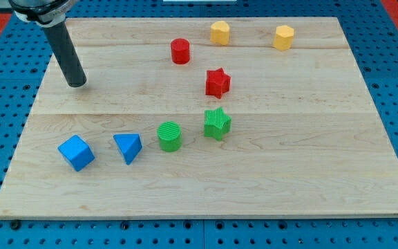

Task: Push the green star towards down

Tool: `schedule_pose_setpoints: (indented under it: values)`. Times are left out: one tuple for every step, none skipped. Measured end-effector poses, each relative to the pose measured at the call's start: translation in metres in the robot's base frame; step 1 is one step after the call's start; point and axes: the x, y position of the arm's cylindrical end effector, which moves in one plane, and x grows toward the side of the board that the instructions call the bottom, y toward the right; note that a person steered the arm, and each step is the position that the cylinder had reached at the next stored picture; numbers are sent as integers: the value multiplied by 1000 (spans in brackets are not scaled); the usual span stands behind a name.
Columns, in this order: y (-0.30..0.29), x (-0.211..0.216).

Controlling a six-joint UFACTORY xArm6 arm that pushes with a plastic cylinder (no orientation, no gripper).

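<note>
I count eight blocks on the wooden board (309, 173): two green, two blue, two red, two yellow.

The green star (217, 123) sits a little right of the board's centre, roughly midway between the top and bottom edges. Just beside it on the view's left is the green cylinder (170, 135), close but apart from it. Further along that same loose row toward the left edge come the blue triangular block (128, 147) and then the blue cube (76, 152), nearest the bottom-left corner.

Above the green star stands the red star (218, 82), near it with a gap of bare wood between them. The red cylinder (179, 51) is higher and to the left, and the two yellow blocks sit close to the top edge — one yellow block (220, 32) above the red star, the other yellow block (284, 37) further toward the top-right corner; both look faceted, though I cannot make out their exact shape.

My tip (77, 82) rests on the wood near the top-left corner, well apart from every block — the rod has no jaws to open or close. The blue cube lies below it; the green star is far to its right and lower. From the green star to the bottom edge I see only wood.
</note>
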Motion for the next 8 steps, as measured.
schedule_pose_setpoints:
  values:
    - [0,0]
    - [0,-5]
    - [0,-5]
    - [1,-12]
    - [2,-12]
    - [-3,-14]
    - [-3,-16]
    - [-4,-16]
